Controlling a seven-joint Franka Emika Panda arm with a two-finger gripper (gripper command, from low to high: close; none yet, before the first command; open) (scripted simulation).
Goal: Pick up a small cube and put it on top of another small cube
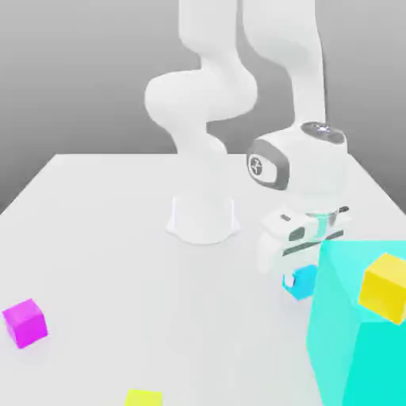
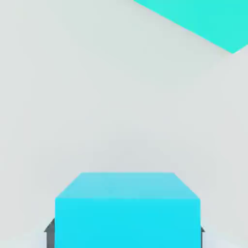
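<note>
The hand [image 1: 300,279] is down at the table [image 1: 103,238], closed on the cyan cube [image 1: 302,281], which sits low between its fingers just beside the big turquoise block [image 1: 357,333] at the exterior view's right. In the hand view the cube [image 2: 127,208] sits square in the grip, with dark finger pads [image 2: 49,231] showing at both of its sides, so the hold looks centred and even. The step in hand appears to be securing the cube and lifting it. To do it well, I would hold the squeeze firm and rise straight up first, because the turquoise block stands so near that any sideways drift at low height could knock the cube askew or nudge the block. Only once clear of the block's top should the arm swing toward a target. The yellow cube [image 1: 386,287] shows against the block; another yellow cube [image 1: 143,396] and the magenta cube [image 1: 25,322] lie well apart on open table toward the exterior view's left, and those look like the easier places to stack. Keep the cube level during travel, lower it squarely over the chosen cube, and let go only when it rests flat.
</note>
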